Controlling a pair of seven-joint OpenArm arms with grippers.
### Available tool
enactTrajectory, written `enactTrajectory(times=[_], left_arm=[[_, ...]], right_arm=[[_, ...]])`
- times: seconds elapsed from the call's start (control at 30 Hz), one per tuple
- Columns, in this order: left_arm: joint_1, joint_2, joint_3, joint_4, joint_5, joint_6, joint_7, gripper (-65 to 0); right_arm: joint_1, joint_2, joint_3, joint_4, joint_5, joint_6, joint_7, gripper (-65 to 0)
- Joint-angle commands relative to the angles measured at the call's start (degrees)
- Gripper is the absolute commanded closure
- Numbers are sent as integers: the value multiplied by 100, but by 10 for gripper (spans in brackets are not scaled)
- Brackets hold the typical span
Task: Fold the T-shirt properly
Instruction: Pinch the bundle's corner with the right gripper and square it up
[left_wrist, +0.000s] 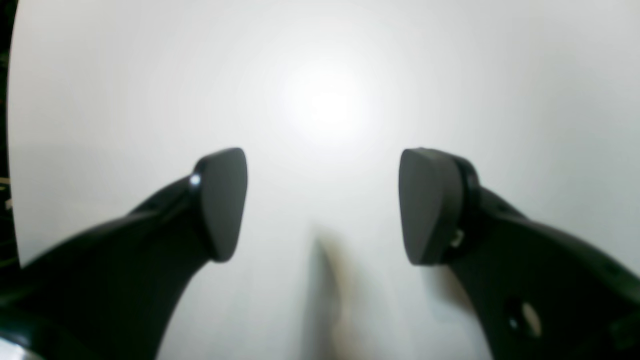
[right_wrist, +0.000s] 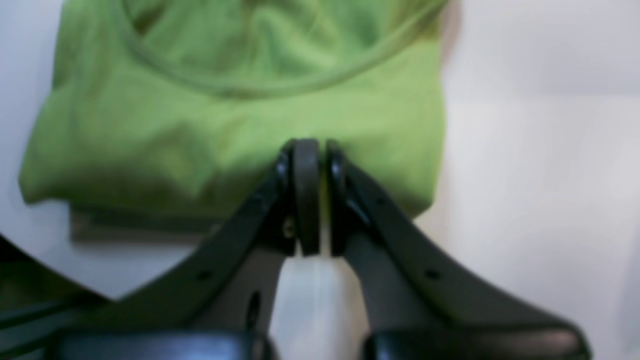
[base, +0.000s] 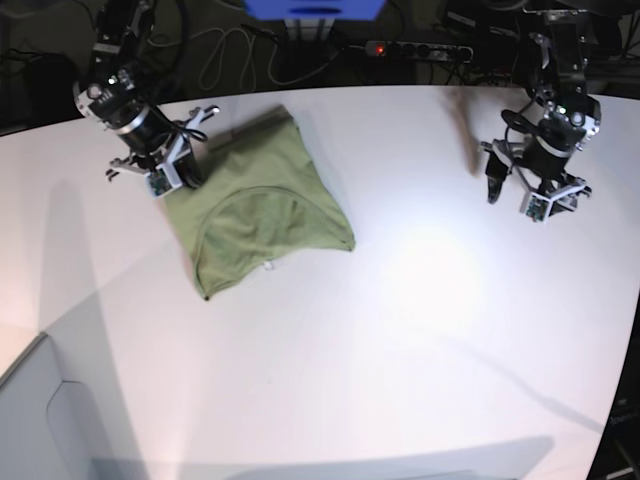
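Note:
The olive-green T-shirt (base: 265, 215) lies on the white table (base: 420, 330), left of the middle, folded into a rough wedge with the collar curve showing. In the right wrist view the T-shirt (right_wrist: 200, 115) fills the upper left. My right gripper (right_wrist: 316, 150) is shut, with its tips over the shirt's near edge and no cloth visible between the pads. In the base view my right gripper (base: 185, 168) sits at the shirt's upper-left edge. My left gripper (left_wrist: 322, 205) is open and empty over bare table; in the base view it (base: 512, 195) is at the far right, well away from the shirt.
A power strip (base: 420, 48), cables and a blue object (base: 315, 8) lie beyond the table's back edge. A grey panel (base: 30, 420) stands at the lower left corner. The table's curved edge shows at the left of the left wrist view (left_wrist: 12, 150).

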Motion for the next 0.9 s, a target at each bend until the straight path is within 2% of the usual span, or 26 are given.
enactTrajectory(times=[0.0, 0.17, 0.33, 0.4, 0.6, 0.7, 0.87], left_arm=[[0, -77, -56, 108, -36, 24, -129, -454], [0, -77, -56, 108, -36, 24, -129, -453], [0, 46, -56, 108, -27, 33, -112, -453], [0, 108, -56, 108, 8, 33, -112, -453], [17, 125, -56, 64, -27, 33, -85, -453], [114, 125, -56, 73, -27, 33, -85, -453], [193, 116, -65, 47, -27, 33, -121, -453]], right_arm=[[1, 14, 27, 17, 73, 128, 146, 0], [-386, 76, 168, 35, 82, 128, 647, 0], [-553, 76, 133, 975, 82, 128, 708, 0], [-263, 67, 89, 1063, 82, 128, 700, 0], [687, 102, 89, 395, 56, 128, 58, 0], [731, 287, 212, 35, 56, 128, 49, 0], [651, 375, 484, -493, 73, 128, 58, 0]])
